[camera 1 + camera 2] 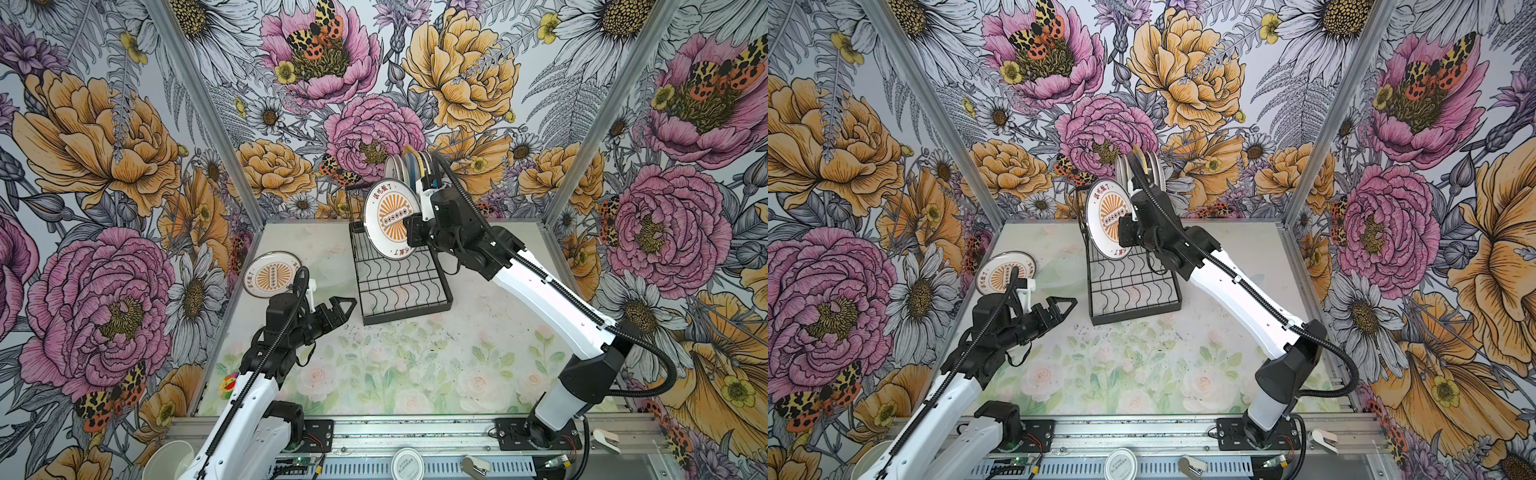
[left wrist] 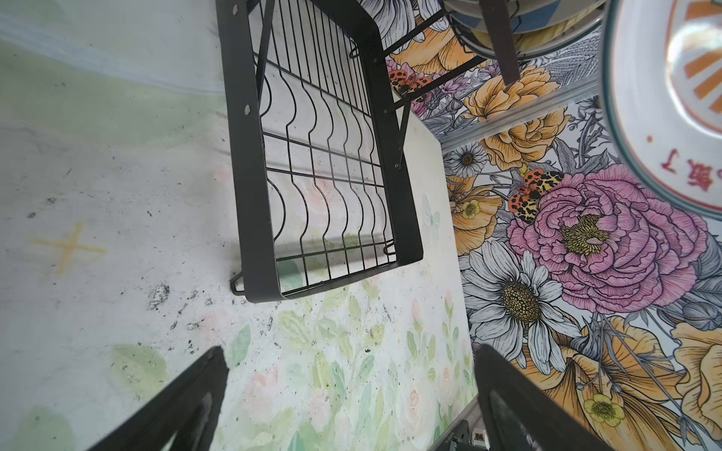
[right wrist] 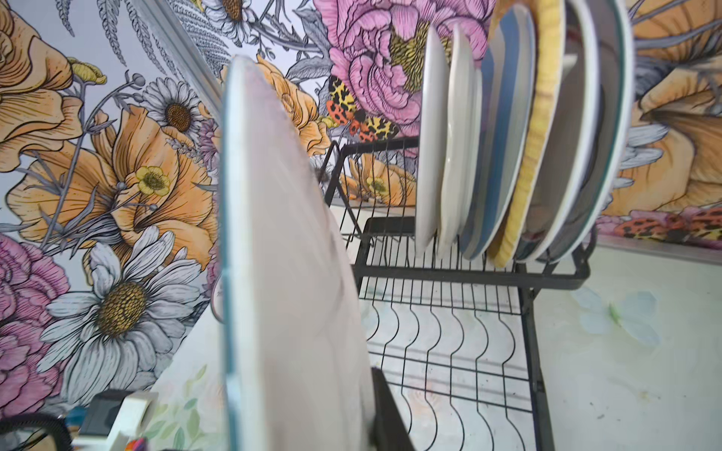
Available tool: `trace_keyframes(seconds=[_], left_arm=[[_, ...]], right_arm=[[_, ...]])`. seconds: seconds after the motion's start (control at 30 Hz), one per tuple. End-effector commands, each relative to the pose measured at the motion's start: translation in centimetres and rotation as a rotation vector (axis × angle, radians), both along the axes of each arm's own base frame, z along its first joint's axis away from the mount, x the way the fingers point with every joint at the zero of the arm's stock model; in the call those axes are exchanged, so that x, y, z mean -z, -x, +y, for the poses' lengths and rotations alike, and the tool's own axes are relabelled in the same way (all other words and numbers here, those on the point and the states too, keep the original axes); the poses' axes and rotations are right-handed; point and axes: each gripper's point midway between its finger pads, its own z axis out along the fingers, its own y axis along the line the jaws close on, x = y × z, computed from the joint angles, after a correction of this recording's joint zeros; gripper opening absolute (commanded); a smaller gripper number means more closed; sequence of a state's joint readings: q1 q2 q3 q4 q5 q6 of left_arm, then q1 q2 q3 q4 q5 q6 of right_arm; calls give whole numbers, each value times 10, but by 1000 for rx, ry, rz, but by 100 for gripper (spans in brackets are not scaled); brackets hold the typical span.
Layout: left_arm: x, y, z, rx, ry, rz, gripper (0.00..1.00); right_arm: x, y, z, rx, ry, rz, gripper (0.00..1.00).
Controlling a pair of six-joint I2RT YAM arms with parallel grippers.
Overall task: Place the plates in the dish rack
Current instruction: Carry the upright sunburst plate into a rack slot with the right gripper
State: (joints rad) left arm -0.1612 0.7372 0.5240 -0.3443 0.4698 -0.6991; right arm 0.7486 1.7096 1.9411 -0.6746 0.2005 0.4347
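Observation:
The black wire dish rack (image 1: 407,316) (image 1: 1133,318) stands at the back middle of the table. Several plates (image 1: 409,164) (image 3: 508,136) stand on edge in its raised tier. My right gripper (image 1: 411,235) (image 1: 1125,232) is shut on the rim of a white sunburst plate (image 1: 390,220) (image 1: 1106,216), which it holds upright over the lower wavy grid. In the right wrist view this plate (image 3: 281,254) fills the middle. Another sunburst plate (image 1: 270,274) (image 1: 1000,272) lies flat at the far left. My left gripper (image 1: 345,309) (image 2: 349,351) is open and empty beside the rack's front left corner.
Floral walls close in the table on three sides. Outside the table, on the front rail, are a small round white lid (image 1: 409,461) and a translucent white cup (image 1: 166,459) at the left. The left arm's wrist overlaps the flat plate's near edge in both top views.

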Motion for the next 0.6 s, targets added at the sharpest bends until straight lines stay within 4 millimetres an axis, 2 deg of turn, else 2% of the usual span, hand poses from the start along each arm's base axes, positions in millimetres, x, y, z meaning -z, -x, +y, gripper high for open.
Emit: trace_keyframes(seconds=[0.0, 0.17, 0.57], left_arm=[[-6, -5, 7, -29, -25, -23, 99], [-3, -4, 7, -32, -26, -17, 99], [4, -6, 8, -32, -39, -1, 99]], right_arm=[[-31, -23, -11, 144, 81, -146, 0], [-48, -47, -8, 259, 129, -230, 0], [-57, -94, 7, 399, 187, -345, 0]])
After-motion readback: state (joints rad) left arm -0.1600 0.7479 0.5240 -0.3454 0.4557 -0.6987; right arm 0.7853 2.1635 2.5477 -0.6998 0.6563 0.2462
